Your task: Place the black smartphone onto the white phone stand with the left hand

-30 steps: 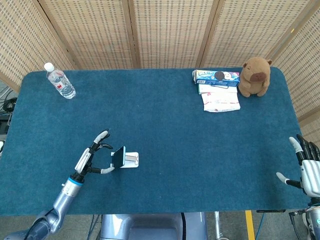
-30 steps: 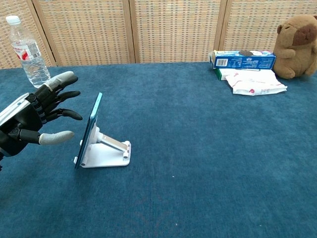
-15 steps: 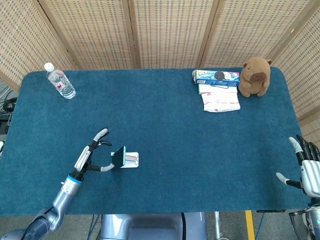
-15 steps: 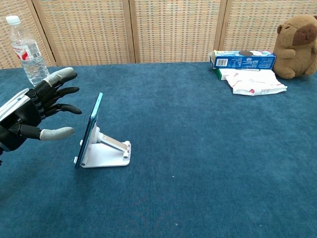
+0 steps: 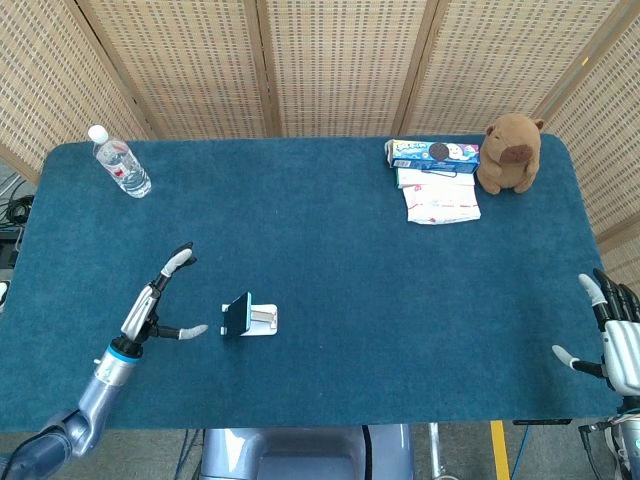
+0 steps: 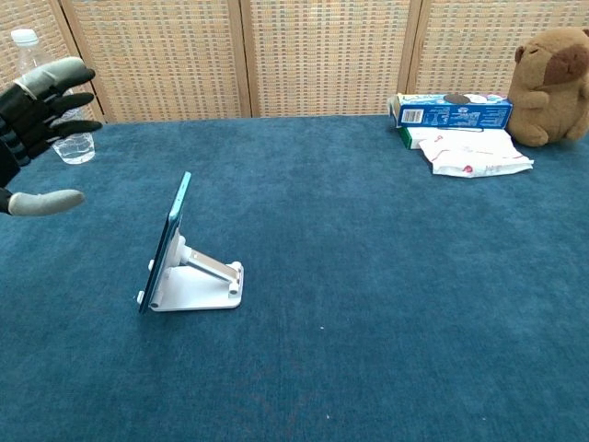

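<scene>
The black smartphone (image 5: pixel 236 316) leaned upright on the white phone stand (image 5: pixel 261 320), near the front-left part of the blue table (image 5: pixel 350 260), its lower edge seated in the stand's lip and its long axis tilted back against the support, as the chest view showed edge-on (image 6: pixel 167 241). The left hand (image 5: pixel 158 300) hung at about nine o'clock from the phone, apart from it, fingers spread and holding nothing; in the chest view only its fingers (image 6: pixel 41 92) showed at the left edge, raised above the phone's top. The right hand (image 5: pixel 612 335) sat far off at the table's three o'clock edge, also spread and empty, so the left was by far the nearer. Judging from how things lay, the placement looked done, and what remained was only for the left hand to clear away toward nine o'clock without brushing the phone's top edge, which could tip it off the stand. A water bottle (image 5: pixel 119 161) stood at eleven o'clock from the stand, and a plush toy (image 5: pixel 511 152) with snack packets (image 5: pixel 436 178) lay toward two o'clock, all well apart.
</scene>
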Action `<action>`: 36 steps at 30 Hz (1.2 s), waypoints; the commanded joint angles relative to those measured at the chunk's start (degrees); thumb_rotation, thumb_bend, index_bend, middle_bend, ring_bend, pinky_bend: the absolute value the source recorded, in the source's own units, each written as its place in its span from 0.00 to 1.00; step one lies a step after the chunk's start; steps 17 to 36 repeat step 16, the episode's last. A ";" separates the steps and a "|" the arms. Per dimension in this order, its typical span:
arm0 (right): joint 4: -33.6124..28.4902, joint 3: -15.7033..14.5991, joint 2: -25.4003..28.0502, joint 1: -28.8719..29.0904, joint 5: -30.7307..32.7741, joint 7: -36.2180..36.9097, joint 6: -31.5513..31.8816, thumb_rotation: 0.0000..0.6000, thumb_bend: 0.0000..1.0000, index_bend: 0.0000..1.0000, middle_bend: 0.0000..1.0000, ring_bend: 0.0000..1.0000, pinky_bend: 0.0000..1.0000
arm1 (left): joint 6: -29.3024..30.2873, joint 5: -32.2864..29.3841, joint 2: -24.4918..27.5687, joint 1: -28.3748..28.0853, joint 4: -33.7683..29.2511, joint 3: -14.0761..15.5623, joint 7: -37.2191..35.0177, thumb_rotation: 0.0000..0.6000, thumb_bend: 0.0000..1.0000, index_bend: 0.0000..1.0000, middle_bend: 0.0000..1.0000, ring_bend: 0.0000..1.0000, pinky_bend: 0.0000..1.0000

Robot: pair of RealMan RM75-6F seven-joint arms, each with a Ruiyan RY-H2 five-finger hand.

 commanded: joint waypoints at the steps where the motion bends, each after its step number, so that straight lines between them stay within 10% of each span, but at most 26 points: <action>1: -0.31 -0.08 0.15 -0.22 -0.49 0.06 0.64 1.00 0.00 0.00 0.00 0.00 0.00 | -2.07 0.28 16.04 -0.33 -14.14 0.26 15.06 0.97 0.02 0.00 0.00 0.00 0.01; 13: -1.02 -0.09 0.57 -0.94 -1.22 -0.03 2.41 1.00 0.00 0.00 0.00 0.00 0.00 | -17.14 -11.41 49.75 4.52 -53.39 5.67 47.24 1.00 0.00 0.00 0.00 0.00 0.00; 36: -1.09 -0.14 0.53 -0.96 -1.31 -0.28 2.45 1.00 0.00 0.00 0.00 0.00 0.00 | -16.02 -13.39 50.37 6.64 -55.41 5.24 51.85 1.00 0.00 0.00 0.00 0.00 0.00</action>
